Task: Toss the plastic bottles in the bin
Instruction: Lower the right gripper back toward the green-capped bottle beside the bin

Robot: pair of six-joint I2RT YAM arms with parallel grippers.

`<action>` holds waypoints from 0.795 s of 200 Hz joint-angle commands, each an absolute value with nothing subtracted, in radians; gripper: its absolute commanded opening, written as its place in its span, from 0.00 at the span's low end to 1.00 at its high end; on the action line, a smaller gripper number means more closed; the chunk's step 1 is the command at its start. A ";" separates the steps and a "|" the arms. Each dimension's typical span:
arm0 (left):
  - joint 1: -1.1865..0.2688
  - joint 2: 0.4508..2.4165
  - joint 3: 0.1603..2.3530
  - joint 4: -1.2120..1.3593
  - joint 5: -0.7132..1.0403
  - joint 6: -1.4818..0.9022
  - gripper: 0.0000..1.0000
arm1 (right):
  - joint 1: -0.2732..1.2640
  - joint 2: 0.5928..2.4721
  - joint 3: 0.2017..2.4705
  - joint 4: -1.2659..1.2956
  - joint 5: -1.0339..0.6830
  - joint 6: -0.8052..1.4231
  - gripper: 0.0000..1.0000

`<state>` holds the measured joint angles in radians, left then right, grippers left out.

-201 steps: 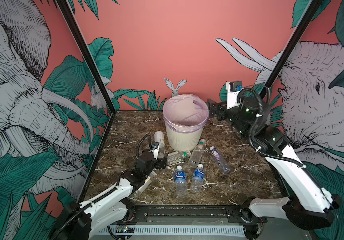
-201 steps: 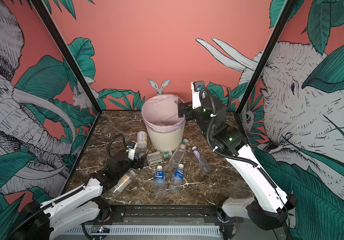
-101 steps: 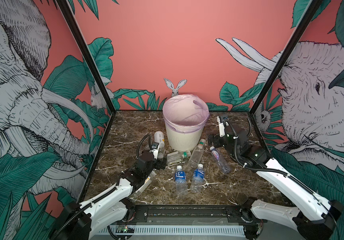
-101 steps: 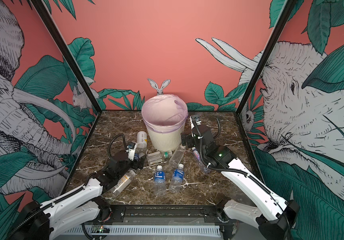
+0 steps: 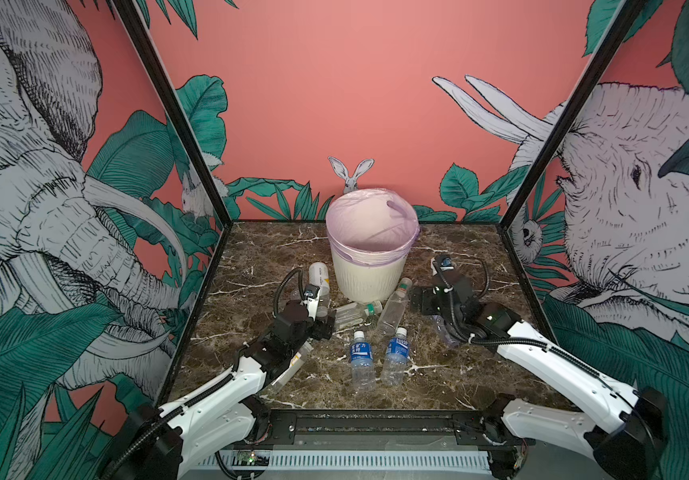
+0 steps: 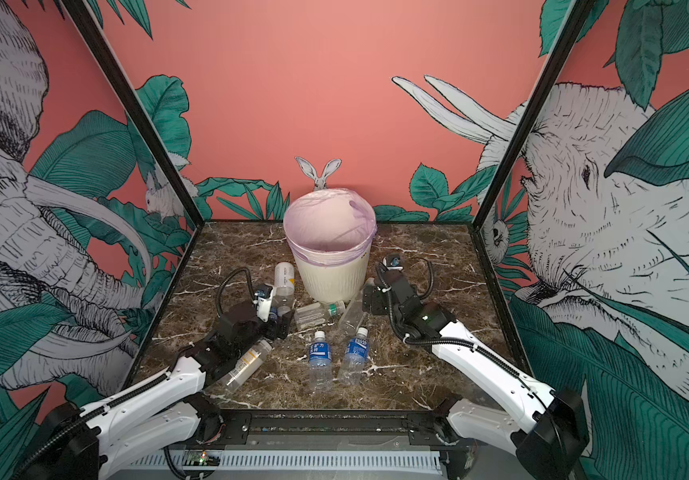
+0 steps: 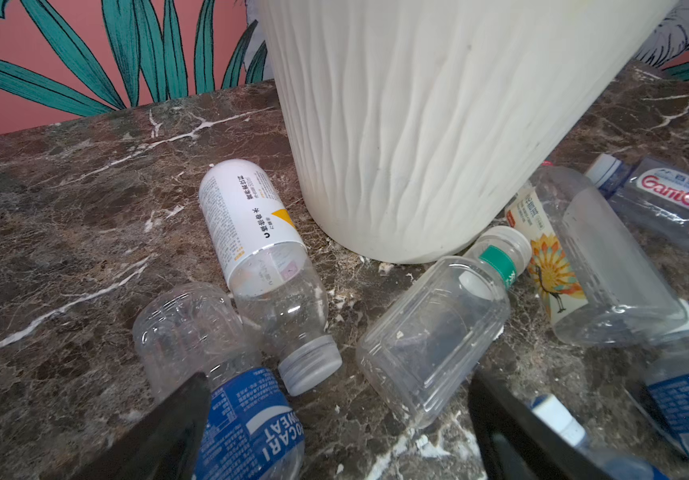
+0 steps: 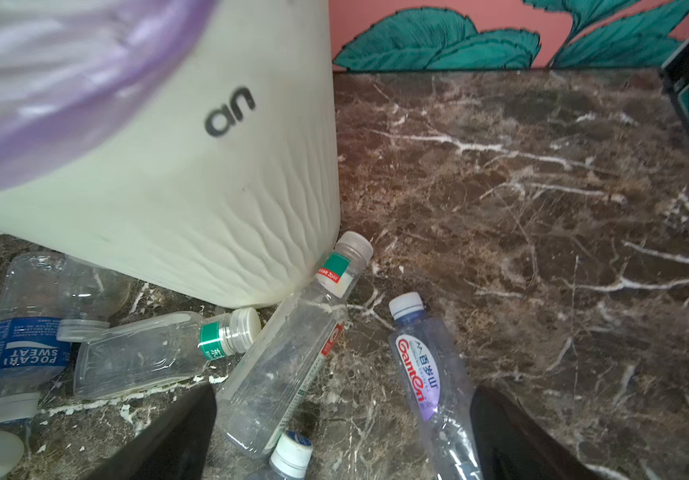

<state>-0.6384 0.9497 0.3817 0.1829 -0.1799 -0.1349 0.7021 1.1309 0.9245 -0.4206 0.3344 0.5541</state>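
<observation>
The bin (image 5: 369, 278) stands upright at the back middle of the marbled bench (image 5: 438, 382), with its pale lilac bag (image 5: 369, 222) folded over the rim. From here I cannot make out what lies at the bottom. The plastic bottles all lie on the bench around its foot. A white-and-yellow bottle (image 5: 319, 275) lies to its left. A green-collared bottle (image 5: 357, 312) and a long clear bottle (image 5: 394, 307) have their caps right at its base. Two blue-labelled bottles (image 5: 361, 359) lie side by side nearer the front. Another bottle (image 6: 247, 363) is half hidden beneath the left arm (image 6: 184, 374), and a purple-labelled bottle (image 8: 419, 374) lies under the right arm (image 5: 542, 357).

The left claw (image 7: 338, 386) is spread wide and low, gripping nothing, with a blue Pocari bottle (image 7: 247, 419) beside one finger. The right claw (image 8: 344, 399) gapes just as wide, empty, over the long clear bottle and the purple-labelled bottle.
</observation>
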 commanded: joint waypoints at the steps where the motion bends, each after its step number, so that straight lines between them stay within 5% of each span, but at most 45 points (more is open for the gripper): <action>1: -0.633 0.951 0.411 0.183 -0.181 -0.149 0.97 | 0.707 1.168 0.910 -0.376 0.328 0.655 0.97; 159: -0.634 0.966 0.417 0.184 -0.174 -0.158 0.97 | 0.707 1.446 0.888 -0.167 0.214 0.791 0.97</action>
<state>-0.6380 0.9680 0.3920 0.1844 -0.1787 -0.1410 0.7040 1.4090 0.8768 -0.2314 0.2413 0.7490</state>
